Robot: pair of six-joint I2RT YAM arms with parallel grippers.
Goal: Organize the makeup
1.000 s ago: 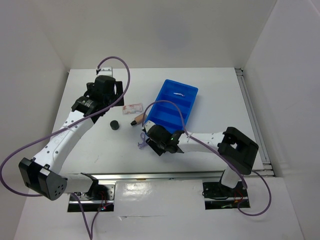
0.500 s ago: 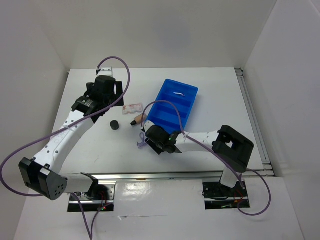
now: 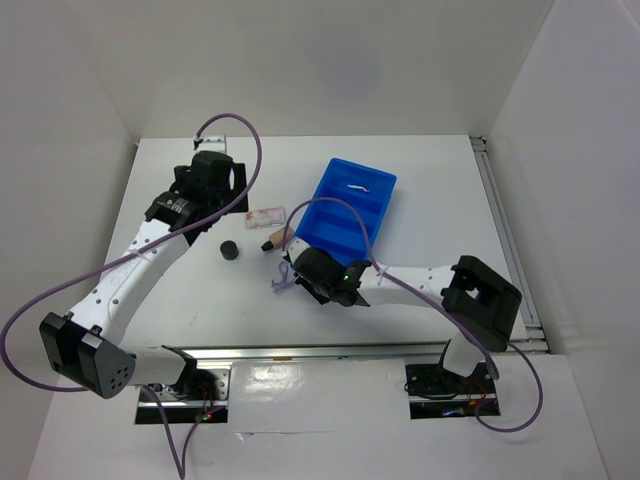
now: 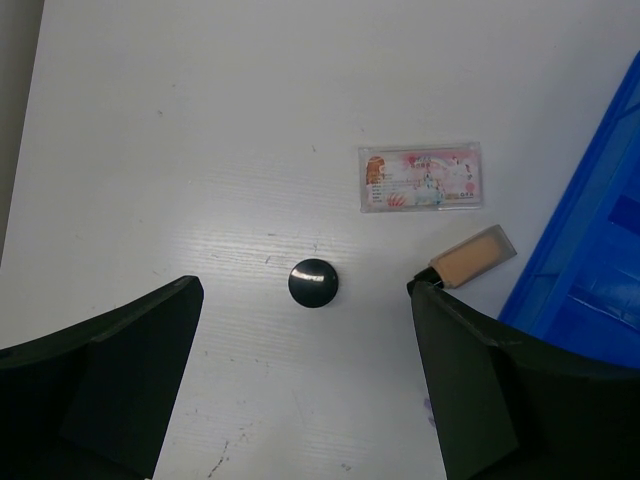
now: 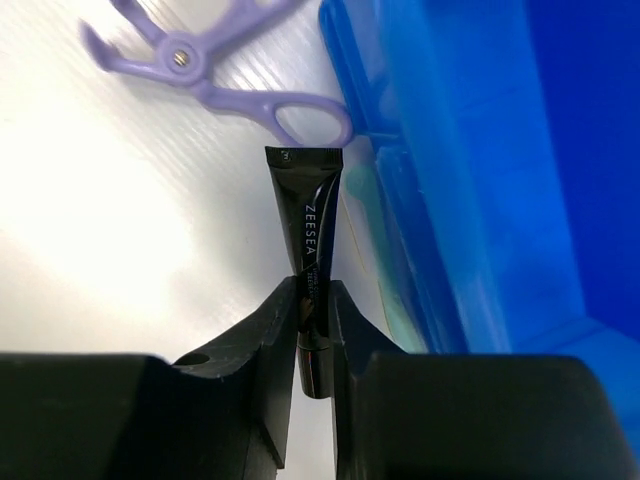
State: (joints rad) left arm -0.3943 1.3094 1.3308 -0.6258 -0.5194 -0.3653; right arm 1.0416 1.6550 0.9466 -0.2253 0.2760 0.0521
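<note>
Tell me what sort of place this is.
Probably a robotics lab test cell, not a home: plain white walls box in a white table, a left arm and right arm are bolted at its near edge, and a black pot and pinkish packet lie beside a blue tray.

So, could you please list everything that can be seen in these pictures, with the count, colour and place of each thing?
round pot: 1, black, on the table, left of the tan tube
flat packet: 1, pinkish, on the table, left of the tray
tan tube: 1, tan, beside the tray's left wall
loop piece: 1, purple, on the table by the tray's near corner
slim tube: 1, black, beside the tray
thin stick: 1, silvery, in the tray's far compartment
tray: 1, blue, mid-table
table: 1, white
left tool: 1, black, open above the round pot
right tool: 1, black, shut on the slim tube
</note>
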